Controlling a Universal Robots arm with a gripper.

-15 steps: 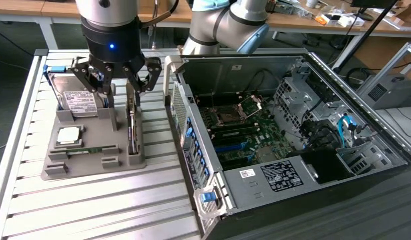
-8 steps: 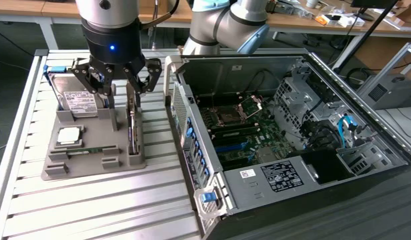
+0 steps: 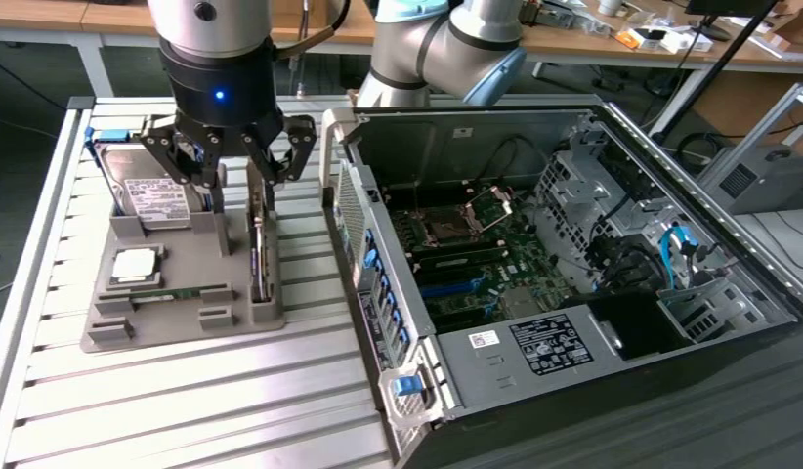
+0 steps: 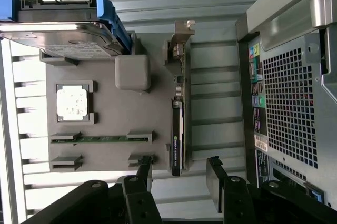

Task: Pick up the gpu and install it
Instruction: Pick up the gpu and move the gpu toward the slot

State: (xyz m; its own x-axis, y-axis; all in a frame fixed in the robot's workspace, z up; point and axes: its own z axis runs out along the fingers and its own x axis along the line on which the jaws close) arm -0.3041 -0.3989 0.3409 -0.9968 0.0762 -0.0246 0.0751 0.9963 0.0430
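You've got a silver-grey UR arm (image 3: 435,49) w/ pale-blue joint caps (image 3: 495,76) top centre of the ext. frame, a black wrist cuff (image 3: 226,73) w/ lit blue LED (image 3: 219,96) upper left, plus a black gripper (image 3: 238,178) w/ pinned multi-link fingers (image 3: 193,156).

The gripper (image 4: 180,167) stood with its two dark fingers (image 4: 146,172) spread wide, and one end of the gpu (image 4: 177,129) lay between them with a gap on each side. The gpu stood on edge in a slot of the grey holder (image 4: 121,113), its metal bracket (image 4: 181,32) at the end away from the fingers. The same holder carried a hard drive (image 4: 58,37) in a blue carrier (image 4: 108,13), a square processor chip (image 4: 72,102) and a narrow green memory stick (image 4: 100,139). It rested on a slatted metal table (image 4: 210,8), beside a computer case (image 4: 289,108) with a perforated panel
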